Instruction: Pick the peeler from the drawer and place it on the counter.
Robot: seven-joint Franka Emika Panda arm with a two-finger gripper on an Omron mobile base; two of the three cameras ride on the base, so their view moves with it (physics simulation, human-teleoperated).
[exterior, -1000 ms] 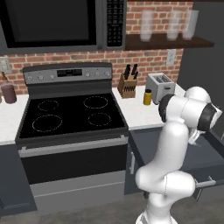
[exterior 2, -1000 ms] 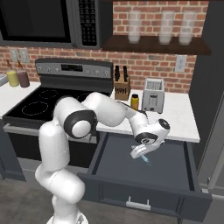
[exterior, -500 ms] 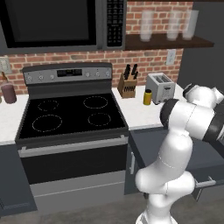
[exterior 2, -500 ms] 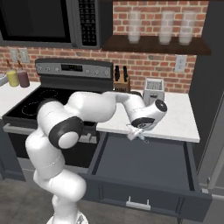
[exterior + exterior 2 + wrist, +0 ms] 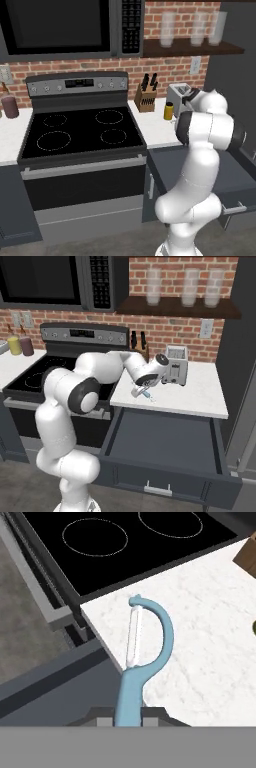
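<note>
Overhanging white counter [image 5: 197,393]: gripped peeler [image 5: 145,657]

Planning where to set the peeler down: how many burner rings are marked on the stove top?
4. On the black stove top, two sit at the back: back left, back right. Two sit at the front: front left, front right. None look hidden.
</note>
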